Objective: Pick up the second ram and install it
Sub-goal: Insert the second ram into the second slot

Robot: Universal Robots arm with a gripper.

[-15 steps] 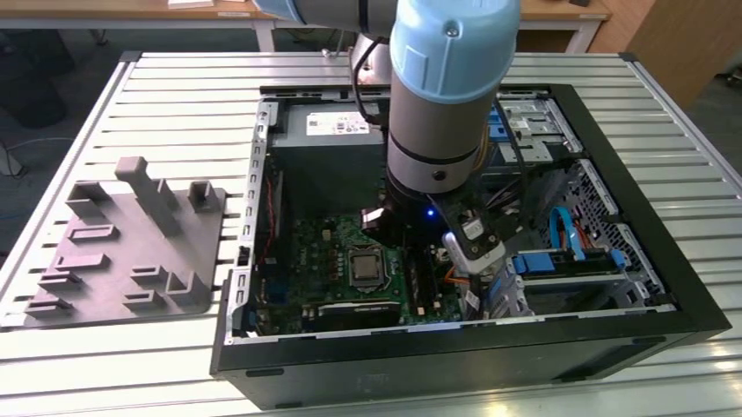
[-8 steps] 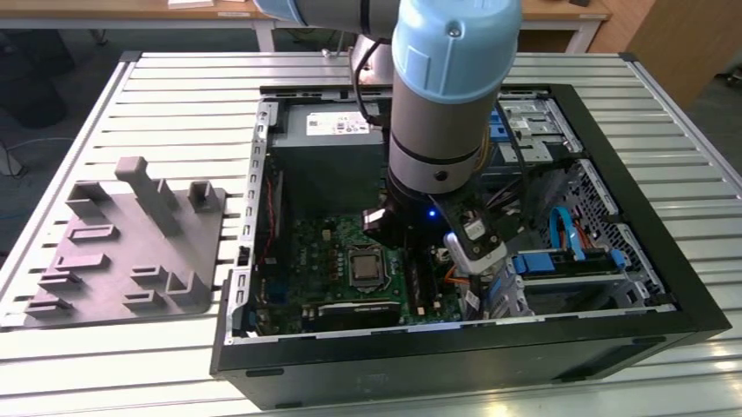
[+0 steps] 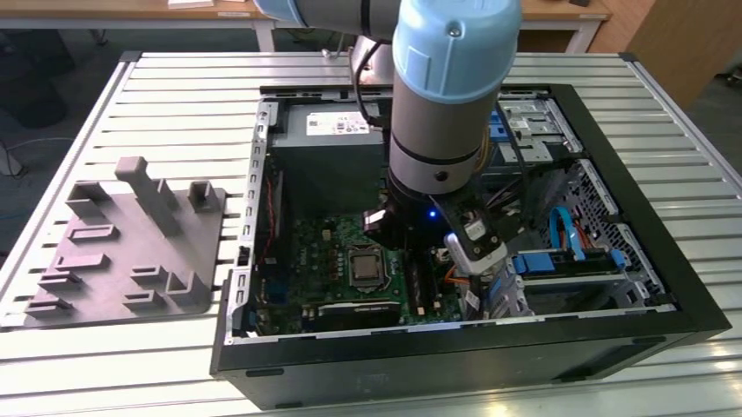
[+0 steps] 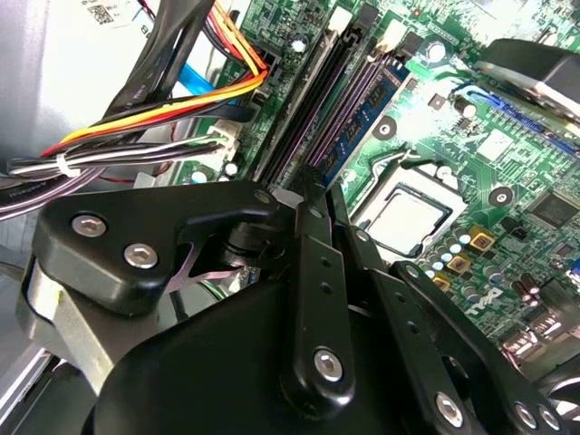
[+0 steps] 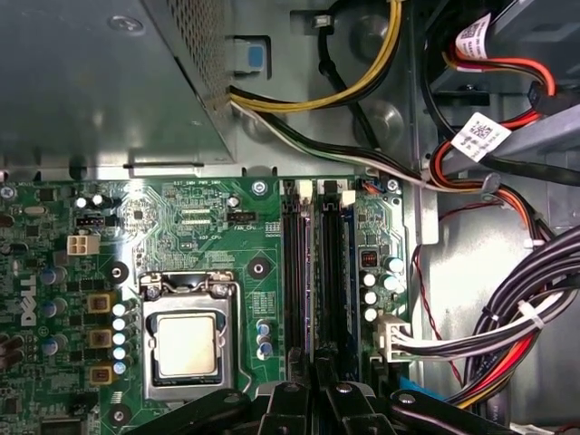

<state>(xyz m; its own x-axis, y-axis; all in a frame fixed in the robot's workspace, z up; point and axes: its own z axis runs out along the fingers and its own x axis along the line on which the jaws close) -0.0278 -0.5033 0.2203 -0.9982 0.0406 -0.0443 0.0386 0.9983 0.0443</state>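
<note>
The second ram (image 4: 364,107) is a thin dark blue stick standing on edge along the black slots (image 4: 299,118) of the green board (image 4: 471,136). In the first wrist view the ram (image 5: 314,272) appears edge-on between two slots. My gripper (image 4: 328,195) has its fingers drawn close on the stick's near end, low over the board. In the first wrist view the gripper (image 5: 314,381) straddles that same line. In the exterior view the gripper (image 3: 458,256) reaches down inside the open computer case (image 3: 464,347), at the exterior view's right of the processor socket (image 3: 365,268).
Bundles of cables (image 5: 507,344) run close beside the slots. The power-supply box (image 3: 330,130) sits at the case's far end, drive bays (image 3: 579,252) at the exterior view's right. A grey fixture block (image 3: 128,243) lies on the slatted table outside the case.
</note>
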